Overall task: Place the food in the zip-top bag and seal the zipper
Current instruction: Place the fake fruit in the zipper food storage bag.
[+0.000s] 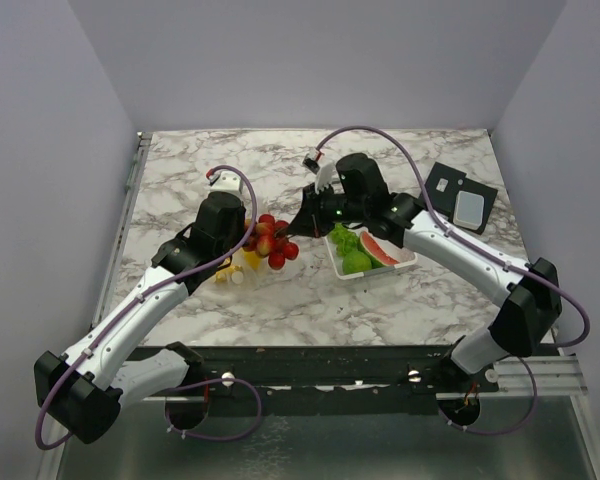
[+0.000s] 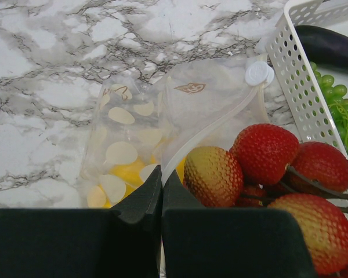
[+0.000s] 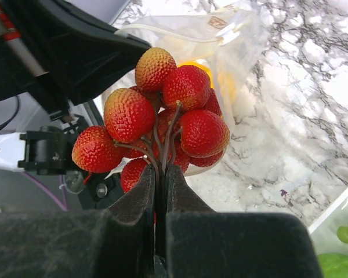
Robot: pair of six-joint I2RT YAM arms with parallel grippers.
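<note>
The right gripper (image 3: 160,176) is closed tight on the stems of the red cluster (image 3: 162,116), which sticks out ahead of its fingertips. Just beyond the cluster is the bag (image 3: 238,40), its mouth gaping toward the fruit. I cannot tell whether any of the fruit has passed the rim. The left gripper (image 2: 162,179) is pinched shut on one lip of that bag. From its pinch the zipper (image 2: 217,123) runs slantwise away toward the basket (image 2: 296,69). The mouth's long axis therefore lies roughly across the right gripper's line of approach. The cluster sits on the basket side of that strip, touching it or nearly so. Yellow pieces (image 2: 127,174) lie in the bag's bottom, on the other side of the strip. In the top view, bag and cluster are near the middle of the table (image 1: 280,310), a little toward its left edge, between the two grippers. The right arm, which carries the fruit, looks best placed to push it in, toward the left arm. The basket, right of the middle, holds the eggplant (image 2: 327,46), green pieces (image 1: 352,250) and watermelon slice (image 1: 385,250).
</note>
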